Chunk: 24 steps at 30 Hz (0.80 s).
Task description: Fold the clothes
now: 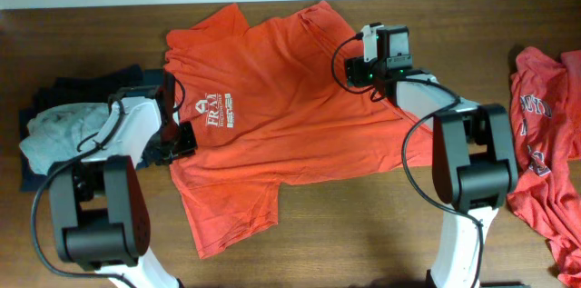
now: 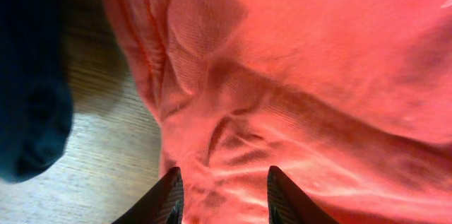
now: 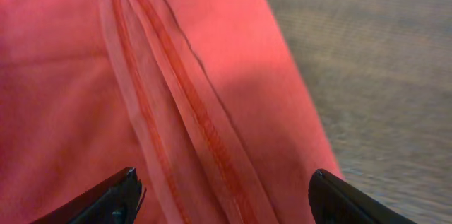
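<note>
An orange-red T-shirt (image 1: 272,97) with white lettering lies spread flat in the middle of the table. My left gripper (image 1: 179,136) is at its left edge, open, with its fingers (image 2: 222,196) astride wrinkled shirt cloth (image 2: 296,75) and holding nothing. My right gripper (image 1: 366,50) is at the shirt's upper right edge, wide open (image 3: 226,192) above a stitched hem (image 3: 183,104), empty. A second orange-red shirt (image 1: 545,161) lies crumpled at the right edge. A pale grey garment (image 1: 59,129) lies on a navy one (image 1: 100,84) at the left.
The table is dark brown wood (image 1: 363,224). The navy garment (image 2: 28,75) lies close to the left of my left gripper, with bare wood (image 2: 106,160) between it and the shirt. Bare wood (image 3: 367,54) lies to the right of the hem.
</note>
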Motion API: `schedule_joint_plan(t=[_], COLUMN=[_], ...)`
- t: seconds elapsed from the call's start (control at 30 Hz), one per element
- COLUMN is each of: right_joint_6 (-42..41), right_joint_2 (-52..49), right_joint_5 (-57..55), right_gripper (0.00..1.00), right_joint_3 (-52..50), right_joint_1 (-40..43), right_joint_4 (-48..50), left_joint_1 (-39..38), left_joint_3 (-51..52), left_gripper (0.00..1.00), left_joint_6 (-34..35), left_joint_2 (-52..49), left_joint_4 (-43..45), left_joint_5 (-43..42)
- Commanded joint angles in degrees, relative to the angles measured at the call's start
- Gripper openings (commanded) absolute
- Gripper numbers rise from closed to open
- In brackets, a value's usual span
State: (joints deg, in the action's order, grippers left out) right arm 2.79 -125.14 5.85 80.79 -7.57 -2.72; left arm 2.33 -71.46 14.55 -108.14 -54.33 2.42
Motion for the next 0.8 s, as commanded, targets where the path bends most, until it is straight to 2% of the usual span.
schedule_joint_plan(t=[0.0,0.07,0.2,0.27,0.3,0.33,0.37,0.47,0.6,0.63,0.67,0.77], right_joint_6=[0.2,0.3,0.2,0.2,0.2,0.2,0.2,-1.4,-1.3,-1.3,-1.4,-2.8], right_joint_2=[-1.9,-2.1,-2.4,-2.4,-2.4,-2.4,-2.4,-1.4,0.5,1.1,1.5,1.7], right_joint_5=[-0.5,-0.6,-5.6,-8.1,-10.3,-11.4,-13.7,-12.9,-3.8,-0.4,2.9,5.2], right_gripper=[0.8,0.77,0.64,0.52,0.41,0.36,0.23,0.09,0.1,0.15,0.15,0.15], right_joint_3=[0.7,0.7,0.7,0.7,0.7,0.7,0.9,3.1,5.0,5.7,6.5,7.5], right_joint_1=[-0.4,-0.4,-0.4,-0.3,-0.2,-0.1,0.3,2.4,4.9,5.8,7.1,9.8], right_joint_4=[-0.1,-0.5,-1.1,-1.4,-1.4,-1.3,-1.5,-4.7,-6.9,-7.5,-8.1,-9.5], left_joint_1=[-0.1,-0.1,-0.1,-0.1,-0.1,-0.1,-0.1,-0.1,-0.1,-0.1,-0.1,-0.1], left_joint_3=[0.3,0.3,0.3,0.3,0.3,0.3,0.3,0.3,0.3,0.3,0.3,0.3], left_gripper=[0.41,0.41,0.41,0.41,0.41,0.41,0.41,0.41,0.42,0.42,0.42,0.42], left_joint_6=[-0.7,-0.7,-0.7,-0.7,-0.7,-0.7,-0.7,-0.7,-0.7,-0.7,-0.7,-0.7], left_joint_2=[3.1,3.1,3.1,3.1,3.1,3.1,3.1,3.1,3.1,3.1,3.1,3.1], left_joint_4=[0.1,0.1,0.1,0.1,0.1,0.1,0.1,0.1,0.6,0.8,1.0,1.0], left_joint_5=[0.6,0.6,0.6,0.6,0.6,0.6,0.6,0.6,0.6,0.6,0.6,0.6])
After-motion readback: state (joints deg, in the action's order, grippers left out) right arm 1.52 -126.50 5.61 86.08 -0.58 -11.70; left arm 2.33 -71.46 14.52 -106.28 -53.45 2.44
